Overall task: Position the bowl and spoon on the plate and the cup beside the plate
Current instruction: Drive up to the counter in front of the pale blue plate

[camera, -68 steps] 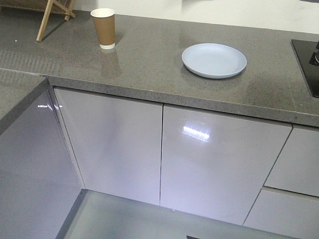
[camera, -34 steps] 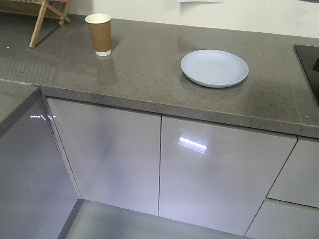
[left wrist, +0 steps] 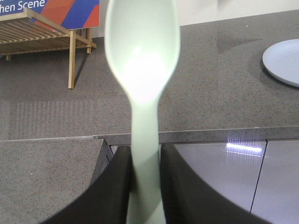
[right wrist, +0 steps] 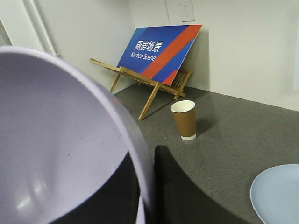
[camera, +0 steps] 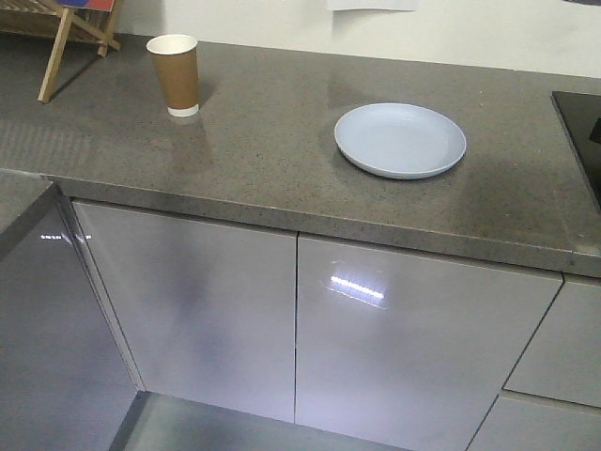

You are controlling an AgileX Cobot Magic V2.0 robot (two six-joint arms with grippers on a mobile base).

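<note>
The pale blue plate (camera: pixel 400 140) lies on the grey countertop (camera: pixel 272 141), right of centre; its edge also shows in the left wrist view (left wrist: pixel 285 60) and the right wrist view (right wrist: pixel 278 193). The brown paper cup (camera: pixel 176 74) stands upright at the back left of the counter, also seen in the right wrist view (right wrist: pixel 184 120). My left gripper (left wrist: pixel 145 161) is shut on the handle of the mint-green spoon (left wrist: pixel 142 51), which points up and away. My right gripper (right wrist: pixel 147 186) is shut on the rim of the lavender bowl (right wrist: pixel 56 140), one finger inside, one outside. Neither gripper appears in the front view.
A wooden rack (right wrist: pixel 140 81) holding a blue and red sign (right wrist: pixel 159 49) stands at the counter's back left corner. A black hob (camera: pixel 584 127) sits at the right edge. Glossy cabinet doors (camera: pixel 282 319) run below the counter, and a second worktop (left wrist: pixel 46 172) juts out at the left.
The front view has shifted: cup and plate sit lower in the frame and the counter looks closer, so the camera has moved toward the counter. Cup and plate keep their places on it.
</note>
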